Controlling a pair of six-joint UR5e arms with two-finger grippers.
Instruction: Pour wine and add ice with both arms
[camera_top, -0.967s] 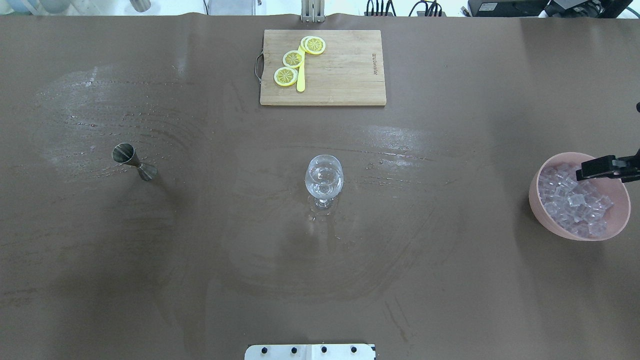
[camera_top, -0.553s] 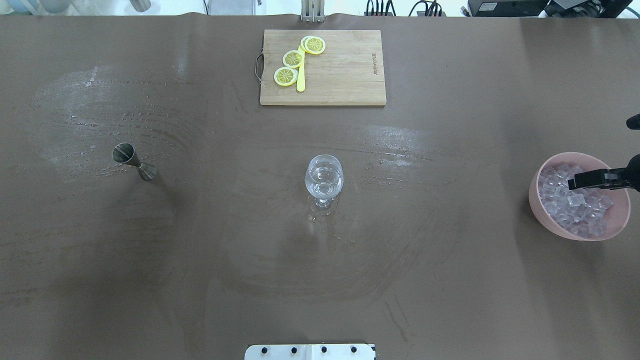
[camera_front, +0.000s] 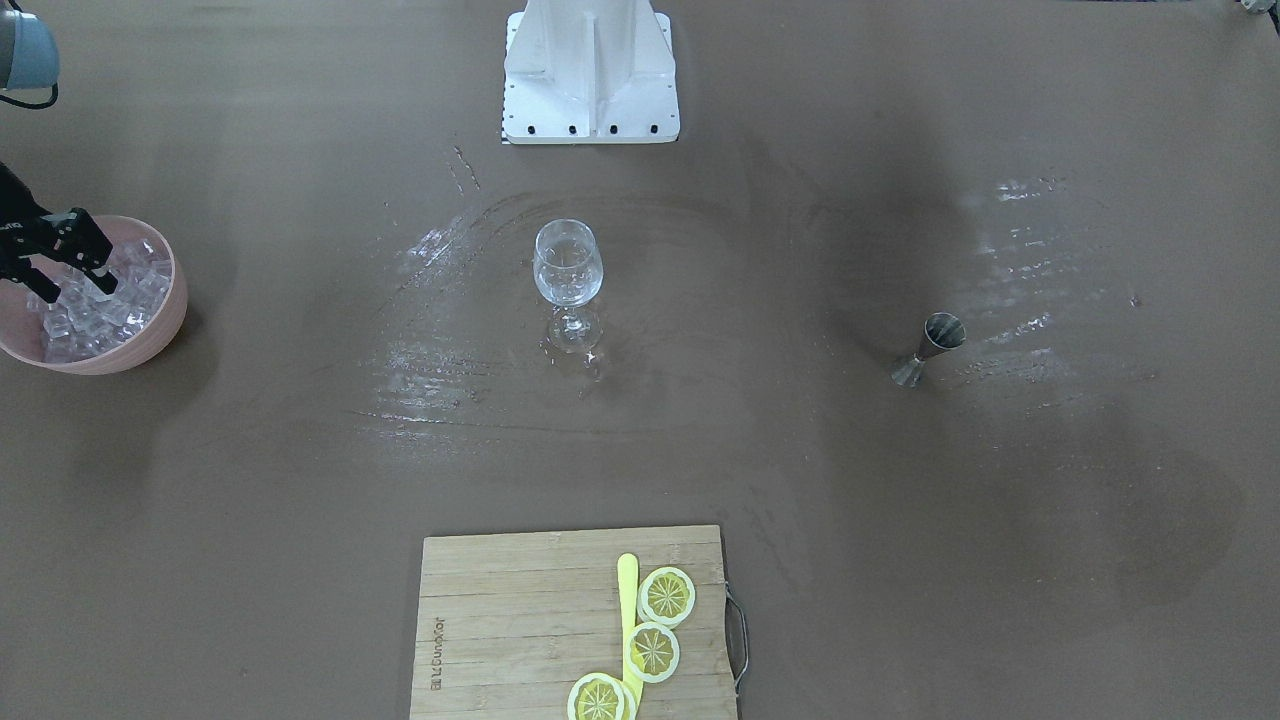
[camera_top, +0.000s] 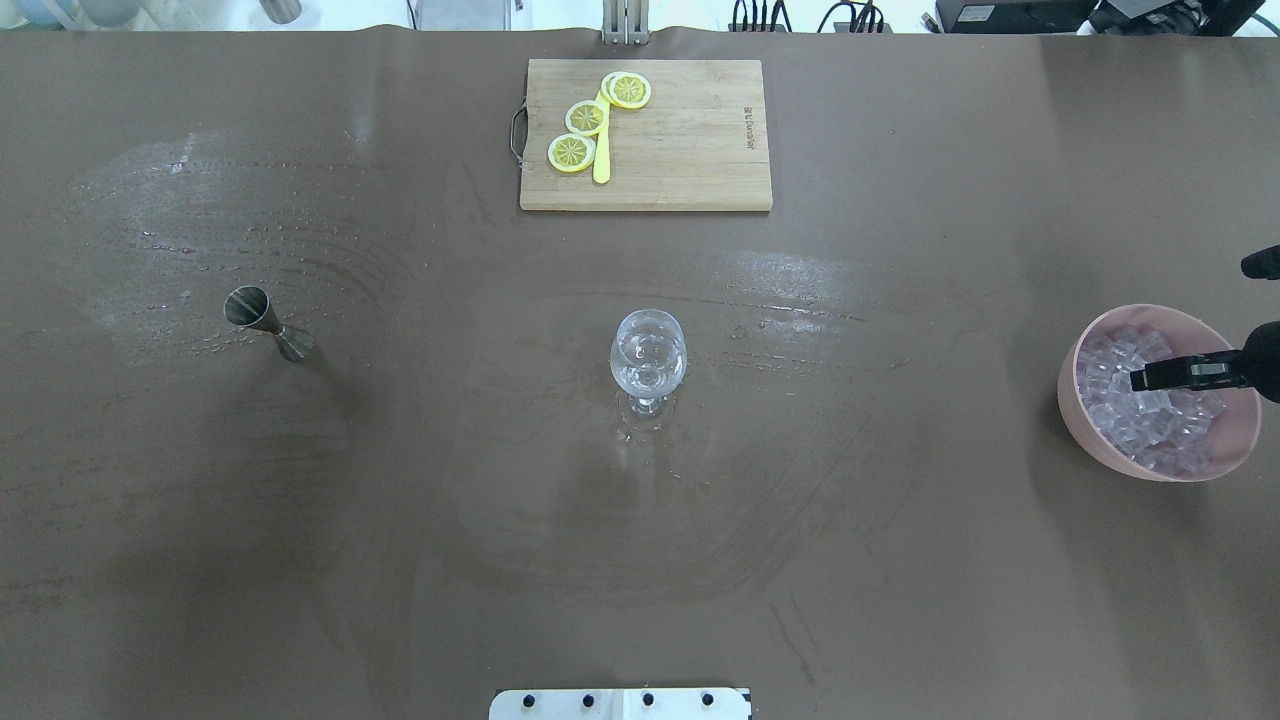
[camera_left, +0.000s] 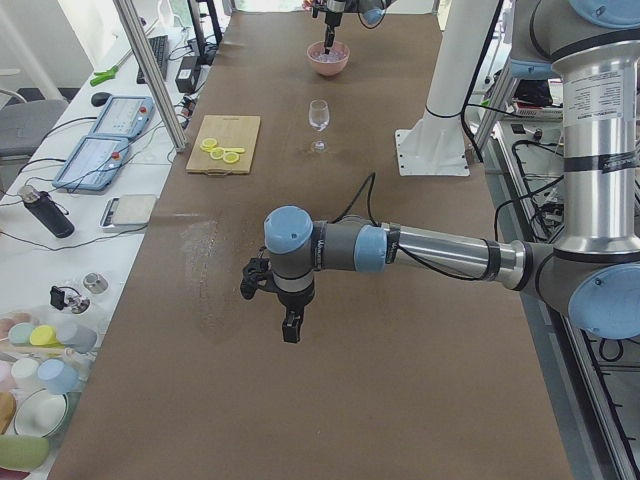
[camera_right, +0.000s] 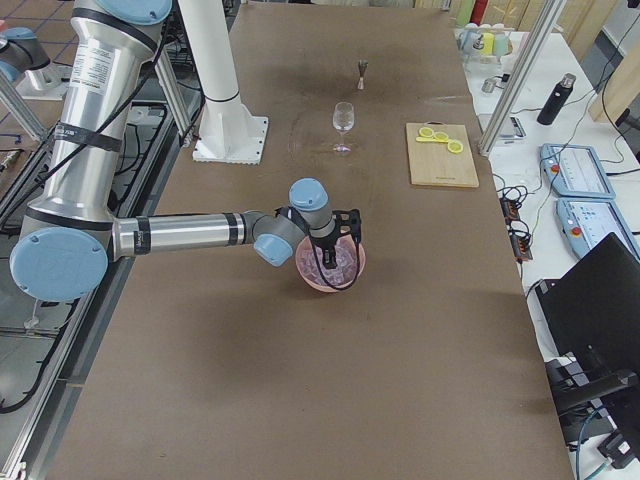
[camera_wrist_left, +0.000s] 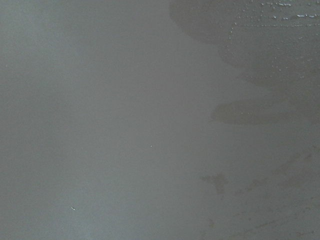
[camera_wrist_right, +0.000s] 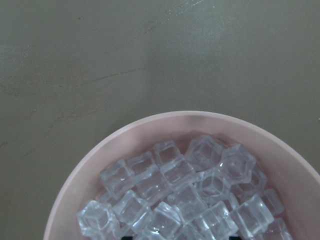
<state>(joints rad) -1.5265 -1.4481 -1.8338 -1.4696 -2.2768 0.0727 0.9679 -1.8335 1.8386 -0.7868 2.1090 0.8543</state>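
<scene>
A clear wine glass (camera_top: 648, 360) stands upright at the table's middle; it also shows in the front view (camera_front: 568, 265). A pink bowl (camera_top: 1075, 412) at the right holds several clear ice cubes (camera_top: 1150, 420). My right gripper (camera_top: 1140, 378) hangs open over the bowl with its fingertips down among the ice (camera_front: 90, 310). The front view shows the gripper (camera_front: 100, 266) with its fingers apart. The right wrist view shows the ice (camera_wrist_right: 185, 200) and the bowl's rim (camera_wrist_right: 100, 150) close below. My left gripper (camera_left: 290, 330) shows only in the left side view, above bare table; I cannot tell its state.
A metal jigger (camera_top: 268, 322) stands at the left. A wooden cutting board (camera_top: 700, 150) with lemon slices (camera_top: 585, 118) and a yellow knife lies at the far middle. The white stand base (camera_top: 620, 703) sits at the near edge. Wet streaks surround the glass.
My right gripper has moved toward the near side and down into the bowl of ice. The glass, jigger and board have not moved.
</scene>
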